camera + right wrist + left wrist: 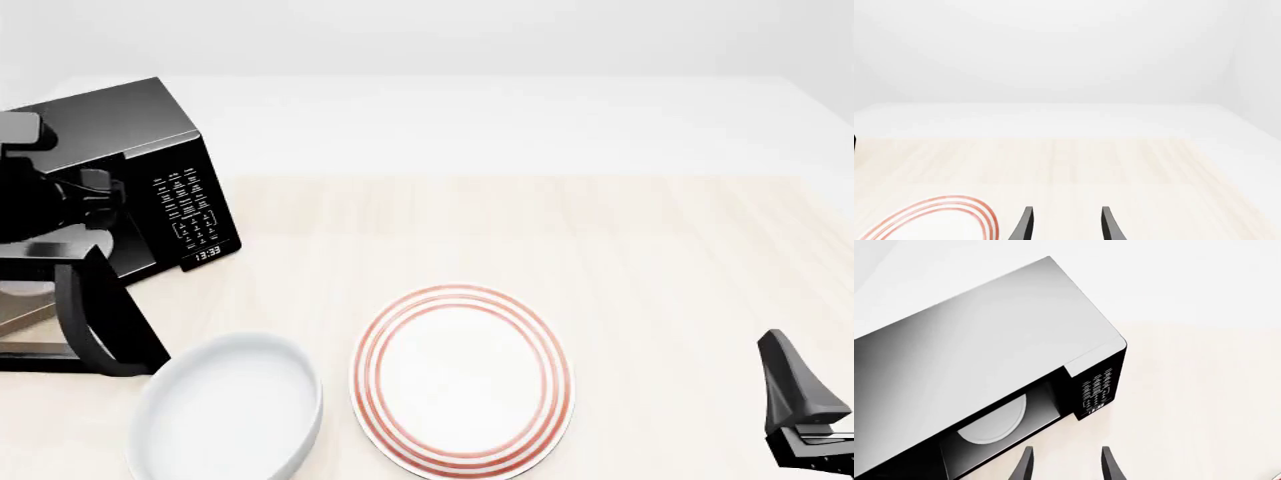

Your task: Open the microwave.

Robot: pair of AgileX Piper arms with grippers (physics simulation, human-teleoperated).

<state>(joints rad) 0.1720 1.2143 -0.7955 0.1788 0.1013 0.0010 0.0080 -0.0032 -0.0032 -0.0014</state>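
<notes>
Microwave [160,190]: far-left of table, cavity and turntable [995,422] exposed; door apparently swung open. Left gripper [1066,465]: fingers parted, empty, just in front of the cavity, nearer arm. Right gripper [1066,225]: parted, empty, well apart beside striped plate [461,378].

We find the microwave [180,200] far left on the table [561,230]; bowl [227,415] and plate [461,378] nearer us (side by side).

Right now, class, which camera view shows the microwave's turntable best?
The left wrist view: the white turntable sits visible inside the microwave. The front view shows only a sliver of it; the right wrist view shows none of it.
</notes>
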